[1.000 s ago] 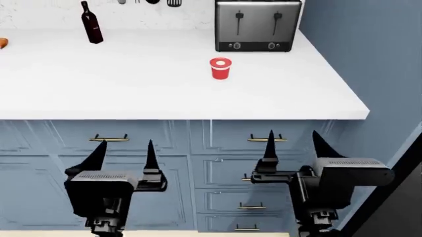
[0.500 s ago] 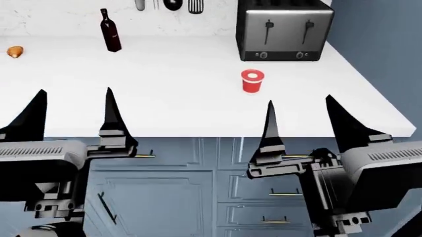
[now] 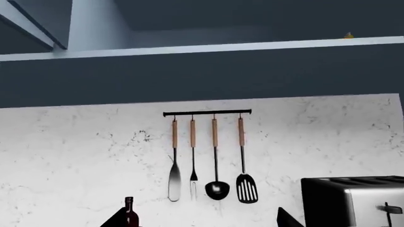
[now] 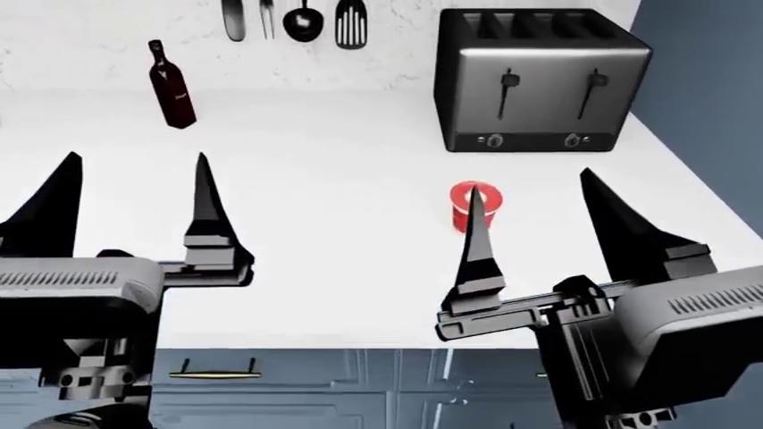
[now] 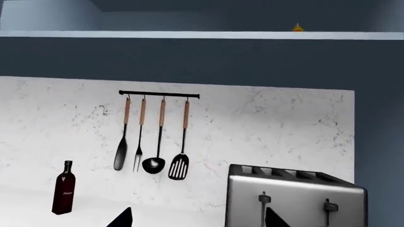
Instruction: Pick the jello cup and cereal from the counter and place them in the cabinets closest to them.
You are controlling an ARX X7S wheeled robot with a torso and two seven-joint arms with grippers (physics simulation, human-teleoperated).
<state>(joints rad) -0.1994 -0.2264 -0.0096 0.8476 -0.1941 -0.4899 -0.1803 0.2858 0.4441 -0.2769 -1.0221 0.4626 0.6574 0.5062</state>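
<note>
The small red jello cup (image 4: pixel 473 207) stands on the white counter (image 4: pixel 334 179), in front of the toaster, partly hidden behind one finger of my right gripper. My right gripper (image 4: pixel 539 201) is open and empty, raised over the counter's front part, with the cup seen between its fingers. My left gripper (image 4: pixel 134 183) is open and empty over the counter's left part. In the wrist views only the fingertips (image 3: pixel 287 218) (image 5: pixel 123 218) show, wide apart. The cereal is out of view.
A silver toaster (image 4: pixel 539 80) stands at the back right, also in the right wrist view (image 5: pixel 296 201). A dark red bottle (image 4: pixel 173 85) stands at the back left. Utensils hang on a wall rail (image 3: pixel 208 113). Upper cabinets (image 5: pixel 189 52) overhang the wall. Lower cabinet handle (image 4: pixel 213 374).
The view has moved closer to the counter and higher. Both grippers have risen over the counter; the right one now lines up with the jello cup. Both stay open.
</note>
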